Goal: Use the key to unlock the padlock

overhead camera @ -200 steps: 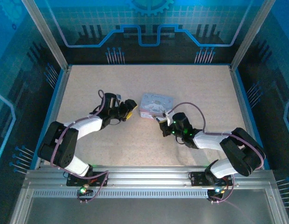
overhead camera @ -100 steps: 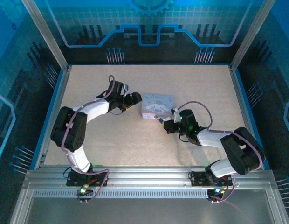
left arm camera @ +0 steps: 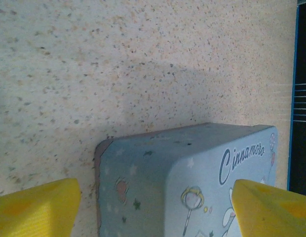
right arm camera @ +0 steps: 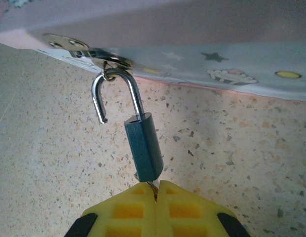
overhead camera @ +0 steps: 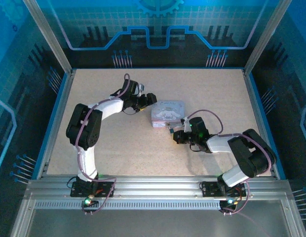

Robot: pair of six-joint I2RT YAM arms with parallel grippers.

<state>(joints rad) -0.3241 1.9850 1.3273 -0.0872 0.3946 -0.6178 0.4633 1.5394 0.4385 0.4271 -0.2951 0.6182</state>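
My right gripper (right arm camera: pixel 156 190) pinches the thin dark metal key (right arm camera: pixel 152 185), small dark padlock (right arm camera: pixel 143 145) just ahead. My left gripper (left arm camera: pixel 153 207) is spread.

Padlock (right arm camera: pixel 143 147): dark teal body, silver shackle. Tin box (left arm camera: pixel 192 168): pale blue-lavender, printed with stars and script lettering. Table (left arm camera: pixel 94 59) under tin box: beige, dark-speckled. Right gripper (right arm camera: pixel 156 190): yellow pads (right arm camera: pixel 128 210).

Cool blue cast overhead, wrist views evenly lit, soft shadow beside tin box (left arm camera: pixel 192 168), shackle glint on padlock (right arm camera: pixel 143 145)
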